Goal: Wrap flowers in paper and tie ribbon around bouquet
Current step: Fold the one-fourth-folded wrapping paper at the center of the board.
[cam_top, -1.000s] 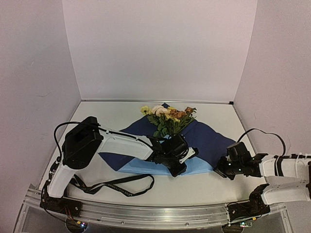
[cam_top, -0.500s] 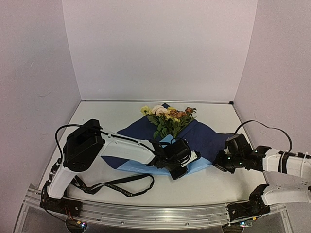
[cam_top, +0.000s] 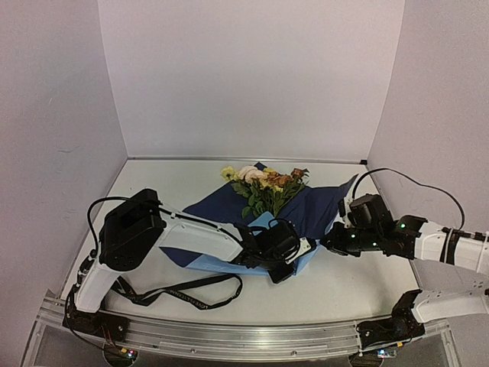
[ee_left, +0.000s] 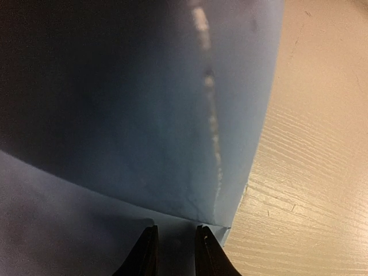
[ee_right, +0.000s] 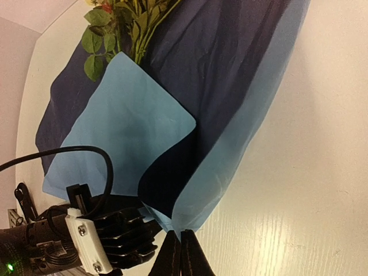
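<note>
I am holding my right end effector [ee_right: 179, 242] clamped on the edge of the paper [ee_right: 230, 86], that flap raised so it can fold over the flowers [cam_top: 263, 186] at frame centre. My left end effector [ee_left: 175, 236], jaws narrowly apart, is pressing its light blue fold onto the tabletop [ee_left: 310, 144] as an anchor.
</note>
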You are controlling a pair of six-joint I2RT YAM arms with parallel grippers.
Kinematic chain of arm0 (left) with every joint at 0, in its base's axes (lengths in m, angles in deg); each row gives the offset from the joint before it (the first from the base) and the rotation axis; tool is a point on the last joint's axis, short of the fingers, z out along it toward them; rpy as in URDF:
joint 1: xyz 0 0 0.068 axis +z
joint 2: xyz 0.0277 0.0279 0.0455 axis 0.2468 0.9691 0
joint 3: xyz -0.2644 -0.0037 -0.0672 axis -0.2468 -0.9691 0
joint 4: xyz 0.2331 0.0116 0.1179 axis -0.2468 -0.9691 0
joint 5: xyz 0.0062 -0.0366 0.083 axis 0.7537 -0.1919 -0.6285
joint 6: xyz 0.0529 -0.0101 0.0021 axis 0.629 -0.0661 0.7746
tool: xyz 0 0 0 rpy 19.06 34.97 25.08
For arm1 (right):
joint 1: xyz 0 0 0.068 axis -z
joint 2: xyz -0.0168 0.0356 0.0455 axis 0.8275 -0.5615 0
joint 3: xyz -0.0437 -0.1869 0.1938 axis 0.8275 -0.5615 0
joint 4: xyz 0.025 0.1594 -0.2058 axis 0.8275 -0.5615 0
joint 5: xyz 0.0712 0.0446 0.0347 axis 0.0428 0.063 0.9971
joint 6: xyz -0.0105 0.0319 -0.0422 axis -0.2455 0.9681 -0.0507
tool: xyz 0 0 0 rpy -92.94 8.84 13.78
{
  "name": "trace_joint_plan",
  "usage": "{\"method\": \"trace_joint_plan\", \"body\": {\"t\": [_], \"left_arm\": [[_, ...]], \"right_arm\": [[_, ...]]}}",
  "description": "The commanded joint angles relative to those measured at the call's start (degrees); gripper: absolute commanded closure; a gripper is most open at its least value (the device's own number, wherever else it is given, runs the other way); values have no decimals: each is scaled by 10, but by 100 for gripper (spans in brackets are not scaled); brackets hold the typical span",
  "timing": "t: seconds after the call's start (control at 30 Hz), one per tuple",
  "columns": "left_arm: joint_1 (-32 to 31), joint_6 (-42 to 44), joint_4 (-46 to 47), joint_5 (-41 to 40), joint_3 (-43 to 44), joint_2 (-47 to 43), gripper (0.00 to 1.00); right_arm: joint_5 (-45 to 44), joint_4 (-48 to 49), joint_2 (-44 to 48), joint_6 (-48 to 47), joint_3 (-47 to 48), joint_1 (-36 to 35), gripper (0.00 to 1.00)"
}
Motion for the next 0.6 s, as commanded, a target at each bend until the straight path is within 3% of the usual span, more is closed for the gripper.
{"method": "trace_joint_plan", "body": {"t": [0.0,0.57], "left_arm": [[1,-14,-5,-5,-30,1,76],[77,-134,72,60,-166,-210,60]], "right_arm": [[26,21,-13,-32,25,-8,100],[-21,-60,-3,-82,16,-8,100]]}}
